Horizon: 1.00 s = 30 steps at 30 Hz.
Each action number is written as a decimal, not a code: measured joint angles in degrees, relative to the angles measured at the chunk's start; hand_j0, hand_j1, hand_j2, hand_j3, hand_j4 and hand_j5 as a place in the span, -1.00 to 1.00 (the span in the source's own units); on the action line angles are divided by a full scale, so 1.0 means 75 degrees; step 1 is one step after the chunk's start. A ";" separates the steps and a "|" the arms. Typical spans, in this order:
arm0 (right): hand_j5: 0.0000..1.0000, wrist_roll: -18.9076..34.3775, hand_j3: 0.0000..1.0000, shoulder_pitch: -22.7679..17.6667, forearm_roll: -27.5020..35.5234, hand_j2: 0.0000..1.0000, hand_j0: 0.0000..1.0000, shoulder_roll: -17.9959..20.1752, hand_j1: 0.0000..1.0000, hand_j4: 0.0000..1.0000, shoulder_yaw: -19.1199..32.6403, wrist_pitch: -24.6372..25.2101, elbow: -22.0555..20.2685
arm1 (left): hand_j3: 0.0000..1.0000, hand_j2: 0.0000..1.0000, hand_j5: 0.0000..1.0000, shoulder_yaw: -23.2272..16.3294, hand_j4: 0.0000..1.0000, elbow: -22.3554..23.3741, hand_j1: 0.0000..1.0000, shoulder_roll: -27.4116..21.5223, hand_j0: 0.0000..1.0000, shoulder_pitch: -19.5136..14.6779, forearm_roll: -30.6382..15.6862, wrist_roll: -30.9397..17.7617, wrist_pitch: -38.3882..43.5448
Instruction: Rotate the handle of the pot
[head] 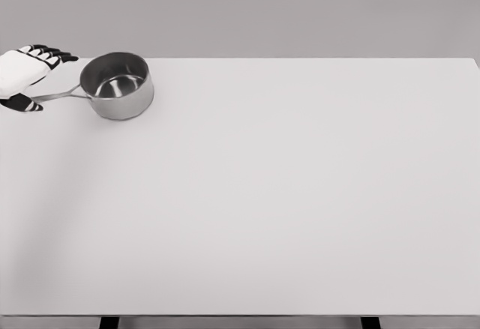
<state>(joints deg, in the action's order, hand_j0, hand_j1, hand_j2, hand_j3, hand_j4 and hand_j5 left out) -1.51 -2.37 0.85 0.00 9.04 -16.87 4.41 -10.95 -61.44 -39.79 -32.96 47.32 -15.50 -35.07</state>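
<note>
My left hand (26,74) sits at the far-left edge, fingers (56,55) spread above the handle (60,95), thumb below it (contact unclear, not clamped). The handle points left from the pot (118,85), upright at the table (285,194)'s far-left corner.

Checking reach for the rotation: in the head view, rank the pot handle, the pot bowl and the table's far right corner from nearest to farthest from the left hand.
From the left hand:
1. pot handle, beside the hand.
2. pot bowl, just right.
3. table's far right corner, opposite side.
</note>
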 measured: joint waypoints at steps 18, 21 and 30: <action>1.00 0.0000 1.00 0.0000 0.0003 1.00 1.00 0.0000 1.00 1.00 0.0000 0.0000 0.0000 | 1.00 1.00 1.00 -0.0040 1.00 0.0973 1.00 0.0144 1.00 -0.0469 0.0124 0.0011 -0.0002; 1.00 0.0000 1.00 0.0000 0.0001 1.00 1.00 0.0000 1.00 1.00 0.0000 0.0000 0.0000 | 1.00 1.00 1.00 -0.0042 1.00 0.1111 1.00 0.0179 1.00 -0.0633 0.0164 0.0012 0.0000; 1.00 0.0001 1.00 0.0000 0.0000 1.00 1.00 0.0000 1.00 1.00 0.0000 0.0000 0.0000 | 1.00 1.00 1.00 -0.0048 1.00 0.1781 1.00 0.0312 1.00 -0.0961 0.0375 0.0022 -0.0002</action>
<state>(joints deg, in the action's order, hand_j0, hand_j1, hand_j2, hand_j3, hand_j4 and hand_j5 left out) -1.50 -2.37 0.85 0.00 9.04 -16.87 4.40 -11.31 -48.08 -37.45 -40.17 50.14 -15.33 -35.08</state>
